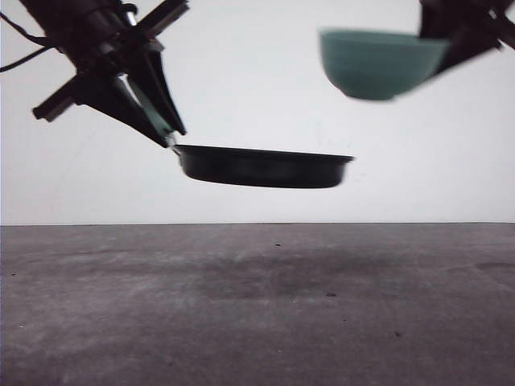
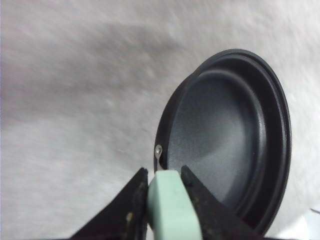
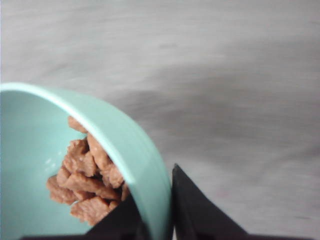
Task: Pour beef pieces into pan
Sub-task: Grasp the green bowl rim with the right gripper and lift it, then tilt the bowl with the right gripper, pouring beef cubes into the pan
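The shallow black pan (image 1: 261, 166) hangs level above the table, held by its mint-green handle (image 2: 170, 205). My left gripper (image 2: 165, 187) is shut on that handle, and the pan's inside (image 2: 220, 145) holds nothing. Higher and to the right, a teal-green bowl (image 1: 378, 63) hangs in the air. My right gripper (image 3: 157, 200) is shut on the bowl's rim (image 3: 145, 165), one finger inside and one outside. The beef pieces (image 3: 87, 180) lie in a reddish-brown heap inside the bowl, against the wall by the inner finger. In the front view the bowl's left part is over the pan's right edge.
Below both arms lies the bare grey tabletop (image 1: 257, 305). A plain white wall (image 1: 257, 96) closes the scene behind.
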`<move>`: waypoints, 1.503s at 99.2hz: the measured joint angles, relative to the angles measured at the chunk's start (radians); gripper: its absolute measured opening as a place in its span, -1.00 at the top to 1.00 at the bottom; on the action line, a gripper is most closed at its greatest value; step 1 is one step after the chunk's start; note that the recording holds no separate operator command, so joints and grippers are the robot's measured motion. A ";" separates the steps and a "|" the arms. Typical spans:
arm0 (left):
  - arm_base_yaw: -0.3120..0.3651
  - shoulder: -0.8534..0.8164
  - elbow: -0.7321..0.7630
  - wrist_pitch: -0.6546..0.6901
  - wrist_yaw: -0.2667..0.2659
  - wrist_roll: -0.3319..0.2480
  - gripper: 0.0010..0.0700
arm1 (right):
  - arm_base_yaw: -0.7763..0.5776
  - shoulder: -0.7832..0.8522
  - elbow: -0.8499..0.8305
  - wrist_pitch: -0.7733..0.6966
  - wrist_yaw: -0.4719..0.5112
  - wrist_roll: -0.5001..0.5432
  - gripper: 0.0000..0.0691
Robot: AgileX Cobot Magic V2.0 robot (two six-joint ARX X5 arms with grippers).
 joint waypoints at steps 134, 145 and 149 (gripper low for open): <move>-0.032 0.020 0.000 0.029 0.122 -0.065 0.84 | 0.660 0.012 -0.249 0.610 1.186 -0.605 0.93; -0.032 0.020 0.000 0.029 0.126 -0.065 0.84 | 0.694 0.012 -0.298 0.743 1.184 -0.741 0.93; -0.032 0.020 0.000 0.029 0.126 -0.065 0.84 | 0.700 0.012 -0.311 0.779 1.180 -0.786 0.93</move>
